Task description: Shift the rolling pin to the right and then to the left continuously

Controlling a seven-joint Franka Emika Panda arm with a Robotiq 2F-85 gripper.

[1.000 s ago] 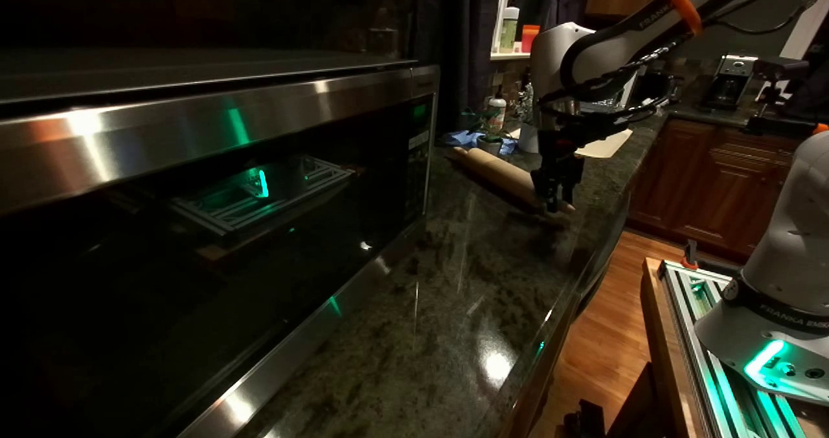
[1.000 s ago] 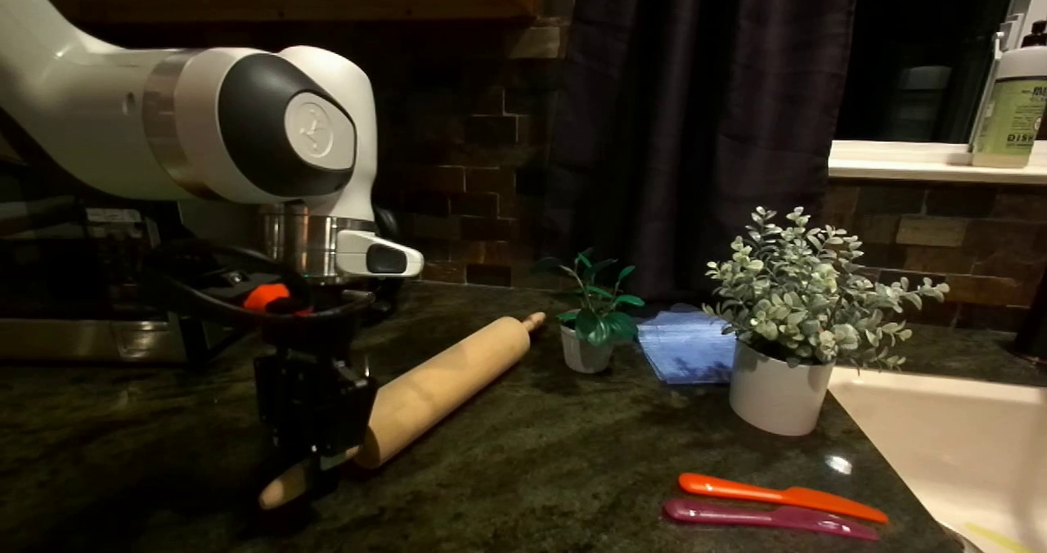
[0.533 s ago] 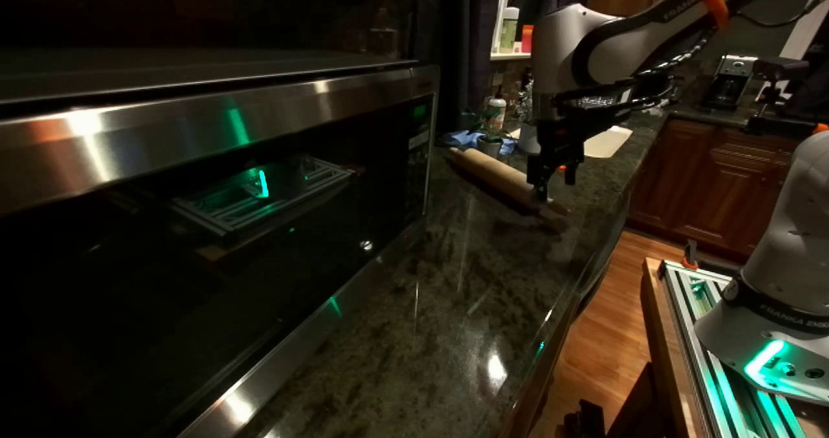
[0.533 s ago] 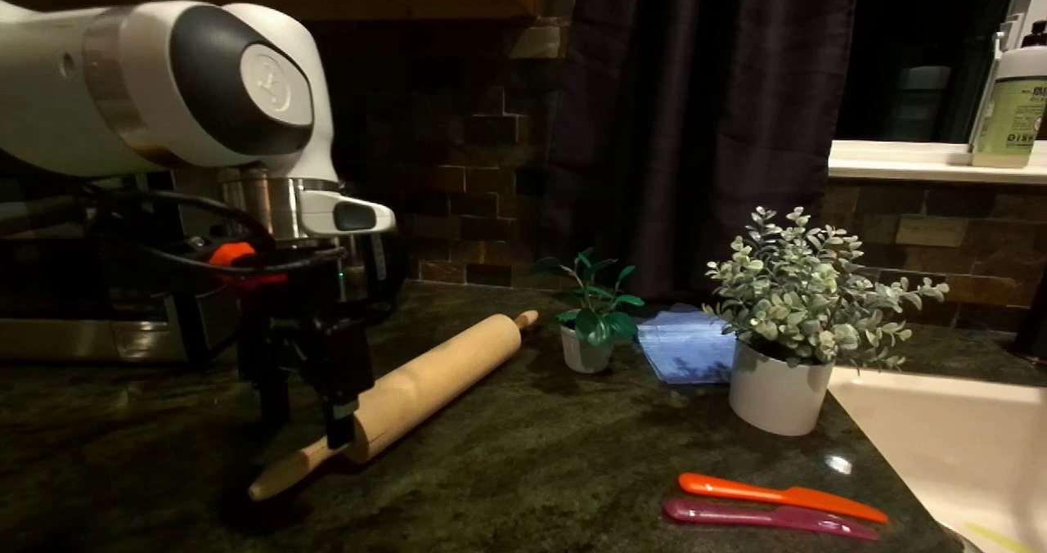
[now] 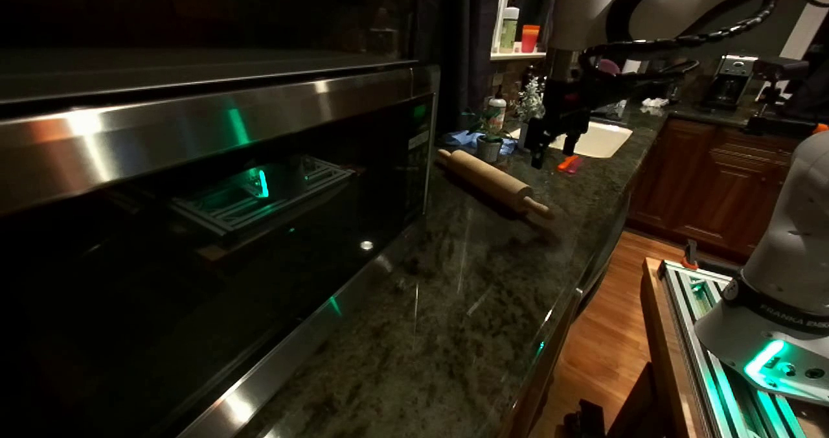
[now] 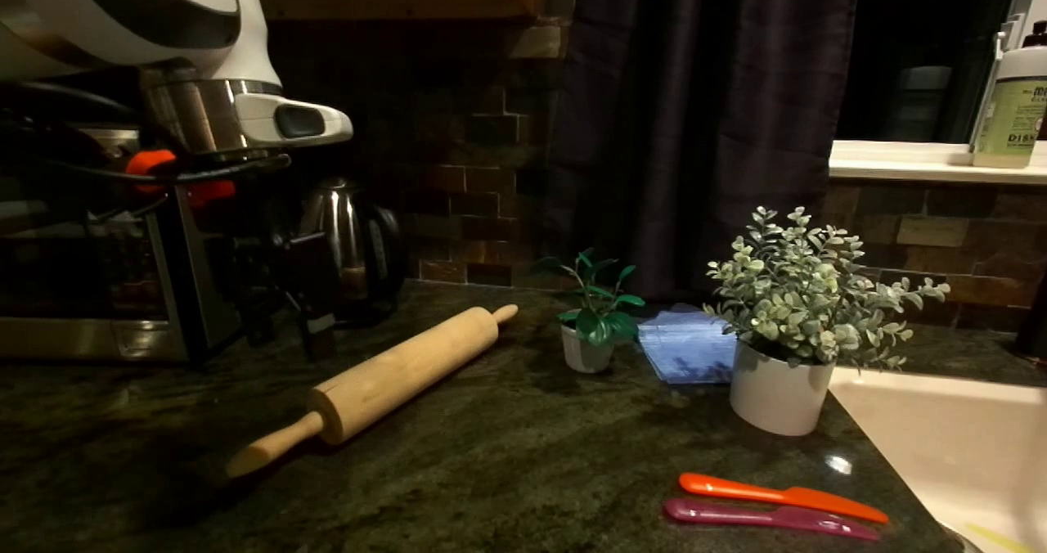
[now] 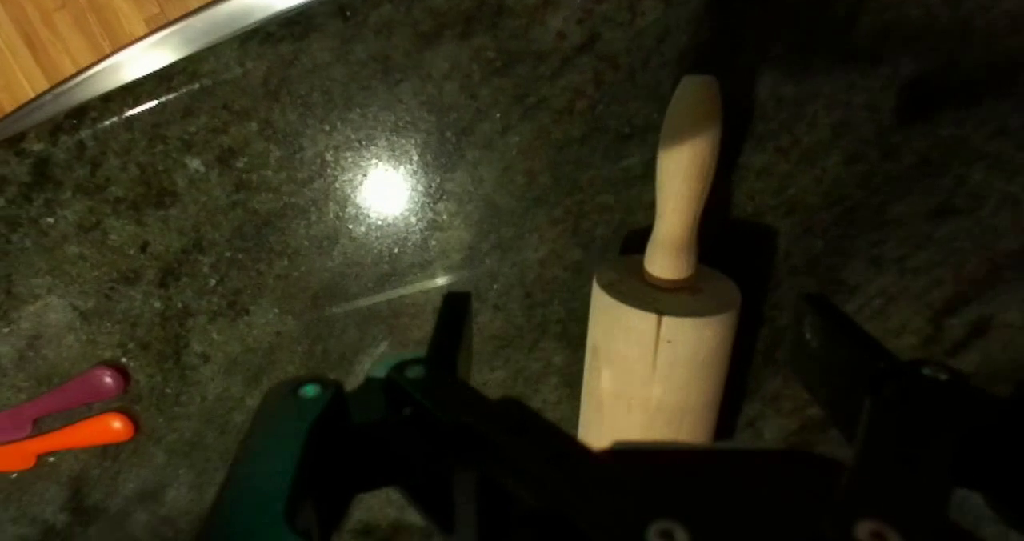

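Now that the pincer [image 5: 554, 157] has lifted: you hold nothing; its fingers [image 7: 454, 333] are spread wide in the air, well apart from the small plant [image 6: 589, 330].
Rolling pin [image 6: 405, 373]: lies free and aslant on the worktop [image 6: 523, 471], shifted a little farther from the small plant over the last second; whether it is rolling at this instant, you cannot tell.
Inner handle [image 6: 505, 314]: near the small plant, not touching it.
Outer handle [image 6: 274, 445]: points away from the small plant; no finger sits beside it any more.
Stroke: one shift away from the small plant looks done, though whether it counts as right or left is unclear.
Return stroke: probably calls for you to lower the pincer and push the rolling pin back toward the small plant; it could roll on by itself meanwhile.
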